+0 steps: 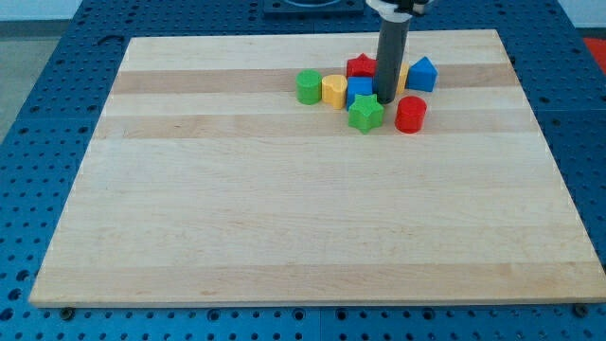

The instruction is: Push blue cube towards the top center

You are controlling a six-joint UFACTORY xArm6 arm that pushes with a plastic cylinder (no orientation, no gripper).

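Note:
The blue cube (359, 89) sits in a tight cluster near the view's top centre, between a yellow block (333, 90) on its left and my rod on its right. My tip (386, 100) rests on the board just right of the blue cube, touching or almost touching it. A red star block (361, 65) lies just above the cube. A green star block (365, 113) lies just below it.
A green cylinder (309, 86) stands at the cluster's left end. A red cylinder (410, 114) sits below right of my tip. A blue pentagon-like block (422, 74) sits at the right, with a yellow block (402, 76) partly hidden behind the rod. The wooden board (303, 218) lies on a blue pegboard.

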